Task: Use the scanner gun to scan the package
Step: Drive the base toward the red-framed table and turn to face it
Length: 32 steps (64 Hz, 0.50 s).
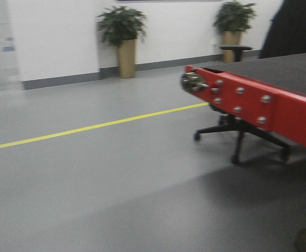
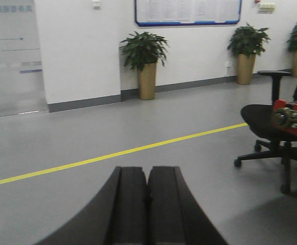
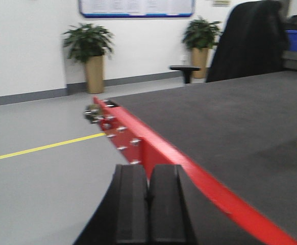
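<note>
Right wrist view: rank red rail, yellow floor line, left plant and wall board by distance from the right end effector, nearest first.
1. Red rail: just ahead of the right end effector, running off to its right.
2. Yellow line: on the floor, ahead-left.
3. Left plant and board: both at the back wall, plant standing low, board hung high; too close to call.
</note>
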### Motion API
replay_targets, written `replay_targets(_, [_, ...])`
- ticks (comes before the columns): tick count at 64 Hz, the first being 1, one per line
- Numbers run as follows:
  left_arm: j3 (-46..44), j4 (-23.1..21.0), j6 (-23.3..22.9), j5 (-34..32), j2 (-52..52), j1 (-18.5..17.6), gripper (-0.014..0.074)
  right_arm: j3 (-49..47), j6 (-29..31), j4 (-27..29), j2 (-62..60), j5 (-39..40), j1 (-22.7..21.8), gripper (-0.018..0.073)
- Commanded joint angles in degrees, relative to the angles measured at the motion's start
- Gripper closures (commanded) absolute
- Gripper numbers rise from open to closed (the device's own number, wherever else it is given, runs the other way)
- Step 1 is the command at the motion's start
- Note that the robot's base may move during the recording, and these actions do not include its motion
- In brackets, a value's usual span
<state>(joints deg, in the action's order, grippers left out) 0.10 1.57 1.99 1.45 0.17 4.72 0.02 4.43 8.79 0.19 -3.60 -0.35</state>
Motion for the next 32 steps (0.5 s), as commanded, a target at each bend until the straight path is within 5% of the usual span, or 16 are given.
replay_targets(1, [-0.1, -0.3, 0.2, -0.9, -0.2, 0.2, 0.0708, 0.0, 0.1, 0.0, -0.2, 1.1, 0.2, 0.0721])
replay_targets(32, [-0.1, -0.3, 0.2, -0.9, -0.2, 0.2, 0.0708, 0.0, 0.1, 0.0, -0.2, 1.1, -0.1, 0.0721])
